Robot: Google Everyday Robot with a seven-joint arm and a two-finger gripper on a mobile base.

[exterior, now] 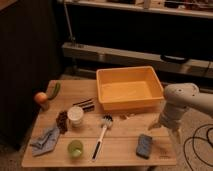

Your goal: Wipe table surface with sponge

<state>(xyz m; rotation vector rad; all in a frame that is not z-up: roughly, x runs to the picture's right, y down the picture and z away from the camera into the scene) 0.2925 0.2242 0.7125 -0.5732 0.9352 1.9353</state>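
the gripper hangs off the white arm at the table's right edge, just up and right of the sponge. its jaws are spread wide and there's nothing in them. the sponge isn't touching it.

the sponge is a small blue-grey block lying flat on the table, in the front right corner, close to the front edge.

rest of the table is pretty cluttered tbh. a big orange tub takes up the back right part. a white-handled brush lies on a slant near the middle, head pointing toward the tub, handle toward the front edge. just left of the handle sits a green cup, and behind that a white cup with a dark lumpy thing right beside it, can't tell what it is. a blue-grey rag is bunched up in the front left corner. on the back left there's an orange fruit and something green next to it. a couple of dark sticks lie between the white cup and the tub.
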